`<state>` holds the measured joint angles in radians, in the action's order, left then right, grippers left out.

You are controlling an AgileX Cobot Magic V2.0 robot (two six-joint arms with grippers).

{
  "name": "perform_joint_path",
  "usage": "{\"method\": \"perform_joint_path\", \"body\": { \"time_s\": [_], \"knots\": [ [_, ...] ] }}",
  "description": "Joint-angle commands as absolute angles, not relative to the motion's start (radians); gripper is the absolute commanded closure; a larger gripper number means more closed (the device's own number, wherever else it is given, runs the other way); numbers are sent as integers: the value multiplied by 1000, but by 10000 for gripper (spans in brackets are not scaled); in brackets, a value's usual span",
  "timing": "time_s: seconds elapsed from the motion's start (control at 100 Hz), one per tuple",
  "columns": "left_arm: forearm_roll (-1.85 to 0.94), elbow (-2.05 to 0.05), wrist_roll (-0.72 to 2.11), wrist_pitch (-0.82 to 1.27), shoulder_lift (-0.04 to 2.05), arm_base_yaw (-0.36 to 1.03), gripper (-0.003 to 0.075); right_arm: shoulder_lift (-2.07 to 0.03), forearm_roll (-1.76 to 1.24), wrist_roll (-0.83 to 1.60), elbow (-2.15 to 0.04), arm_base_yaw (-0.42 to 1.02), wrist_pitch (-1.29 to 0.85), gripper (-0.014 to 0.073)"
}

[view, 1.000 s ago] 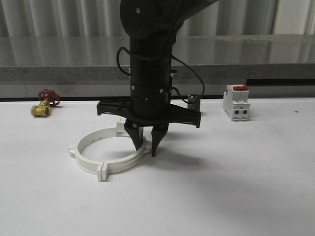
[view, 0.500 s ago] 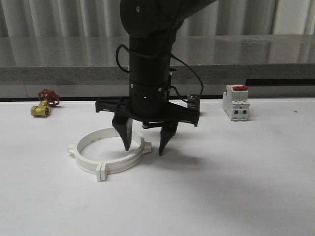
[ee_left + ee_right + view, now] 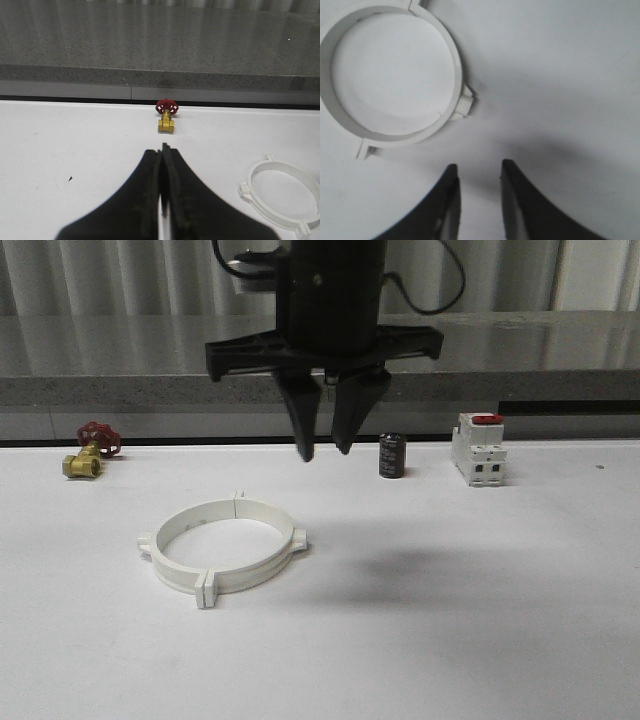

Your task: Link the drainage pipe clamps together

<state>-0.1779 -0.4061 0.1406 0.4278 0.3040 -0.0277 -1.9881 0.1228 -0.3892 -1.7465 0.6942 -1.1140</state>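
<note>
The two drainage pipe clamps (image 3: 245, 577) lie joined as one wide white ring on the white table, left of centre. Small tabs stick out at the seams and mid-arcs. My right gripper (image 3: 325, 452) hangs well above the table behind and to the right of the ring, open, with nothing between its fingers. In the right wrist view the ring (image 3: 457, 70) lies flat below, apart from the right gripper (image 3: 479, 166). My left gripper (image 3: 162, 147) is shut on nothing, high over bare table, and the ring (image 3: 276, 165) lies off to its side.
A brass valve with a red handle (image 3: 85, 455) (image 3: 165, 117) sits at the back left. A small black cylinder (image 3: 392, 455) and a white breaker with a red switch (image 3: 479, 448) stand at the back right. A grey stone ledge (image 3: 560, 380) runs behind the table.
My right gripper was shut on the ring's right rim, opened, then rose clear above the table. The ring stays flat where it was. The black cylinder now shows behind.
</note>
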Motion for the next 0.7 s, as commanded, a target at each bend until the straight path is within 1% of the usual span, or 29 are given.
{"method": "perform_joint_path", "body": {
  "time_s": [0.0,0.03,0.07,0.33,0.69],
  "knots": [
    [-187,-432,139,351,311,-28,741,-1883,162,-323,-1760,676,-1137,566],
    [-187,-432,139,351,311,-28,741,-1865,166,-314,-1751,673,-1138,620],
    [-187,-432,139,351,311,-28,741,-1845,171,-302,-1736,667,-1137,664],
    [-187,-432,139,351,311,-28,741,-1667,196,-259,-1586,580,-1130,659],
    [-187,-432,139,351,311,-28,741,-1341,164,-260,-1271,359,-999,659]
  ]
}}
